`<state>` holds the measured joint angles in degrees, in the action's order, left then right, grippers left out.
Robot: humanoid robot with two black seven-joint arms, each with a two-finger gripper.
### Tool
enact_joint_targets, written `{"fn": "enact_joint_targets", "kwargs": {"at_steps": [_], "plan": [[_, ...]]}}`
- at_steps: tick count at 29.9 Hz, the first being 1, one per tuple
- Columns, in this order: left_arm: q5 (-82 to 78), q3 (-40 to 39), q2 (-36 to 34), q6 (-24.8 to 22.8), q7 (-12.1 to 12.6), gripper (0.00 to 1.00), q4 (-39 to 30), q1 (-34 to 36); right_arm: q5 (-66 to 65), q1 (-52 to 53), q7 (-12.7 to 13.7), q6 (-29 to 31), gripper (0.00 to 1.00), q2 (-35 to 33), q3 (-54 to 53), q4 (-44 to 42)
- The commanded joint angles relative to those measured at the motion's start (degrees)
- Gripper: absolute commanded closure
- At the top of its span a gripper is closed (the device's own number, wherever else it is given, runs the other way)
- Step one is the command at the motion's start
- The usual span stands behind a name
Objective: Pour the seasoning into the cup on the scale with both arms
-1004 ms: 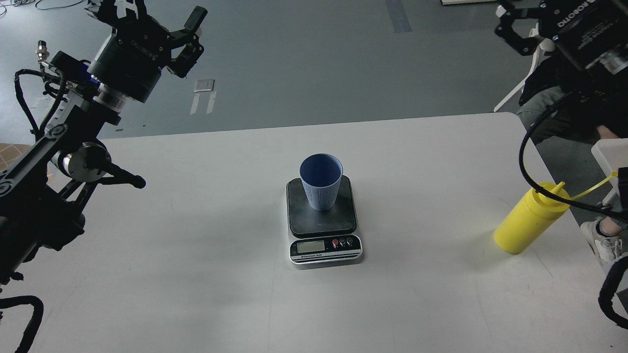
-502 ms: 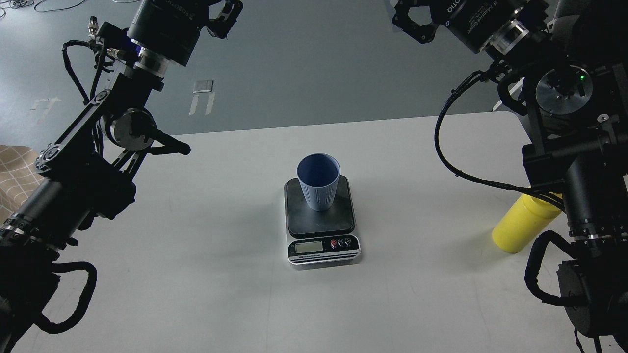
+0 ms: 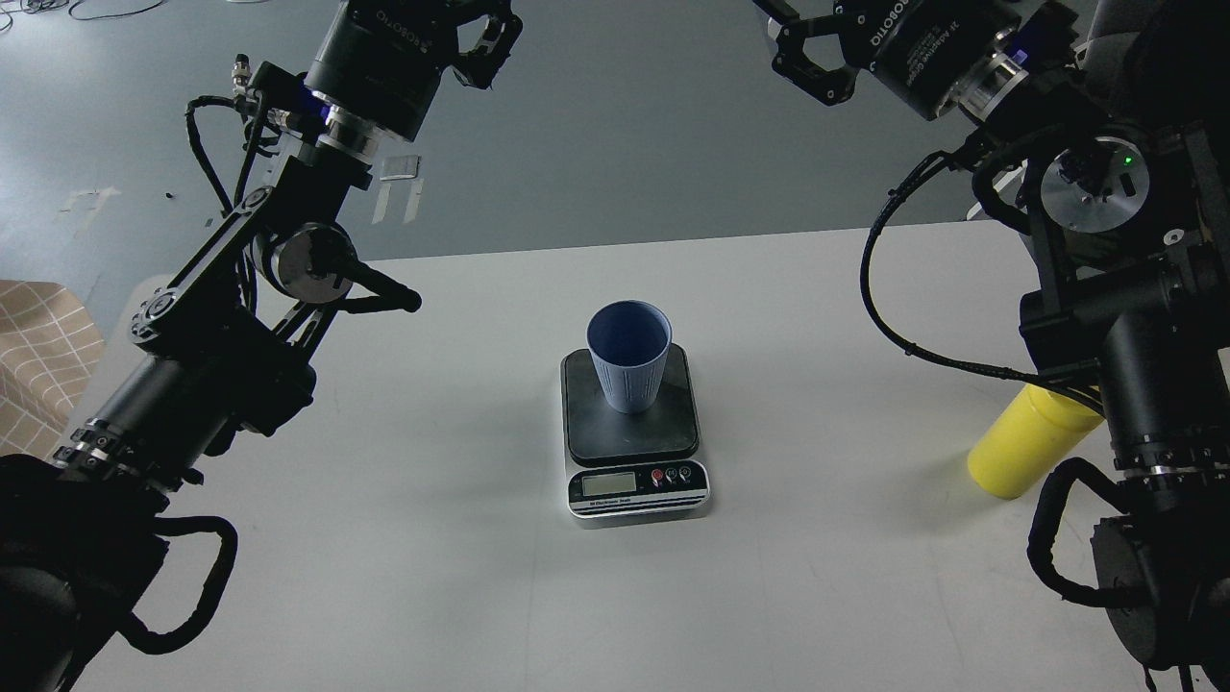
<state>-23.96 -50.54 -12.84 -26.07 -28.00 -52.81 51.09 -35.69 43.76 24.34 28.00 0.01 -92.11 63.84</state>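
The light-blue ribbed cup [image 3: 628,358] stands upright on the dark platform of the scale [image 3: 638,485], in the middle of the white table [image 3: 432,557]. The yellow seasoning bottle [image 3: 1020,444] stands at the table's right edge; my right arm hides its upper part and nozzle. My left gripper [image 3: 483,34] is raised high at the top left, far behind and above the cup. My right gripper [image 3: 805,48] is raised high at the top right. Both grippers' fingertips are cut off by the top edge, and neither holds anything that shows.
My right arm's elbow and cable [image 3: 1105,317] hang right over the bottle. My left arm's links [image 3: 211,365] reach over the table's left side. A tan checked surface [image 3: 43,351] lies beyond the left edge. Grey floor lies behind the table.
Both arms have swung inward over the last second. The left gripper has moved right along the top edge. The right arm now covers the bottle's top. Cup, scale and bottle have stayed put.
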Motion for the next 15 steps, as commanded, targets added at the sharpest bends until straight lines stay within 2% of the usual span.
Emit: {"fn": "enact_joint_targets", "kwargs": {"at_steps": [1, 15], "plan": [[-0.6, 0.5, 0.8, 0.1, 0.0, 0.02, 0.1, -2.1, -0.6, -3.8, 0.0, 0.0, 0.01, 0.0, 0.0, 1.1], [-3.2, -4.6, 4.9, -0.1, 0.0, 0.02, 0.0, -10.5, -0.5, -7.2, 0.0, 0.0, 0.01, 0.0, 1.2, 2.3]]}}
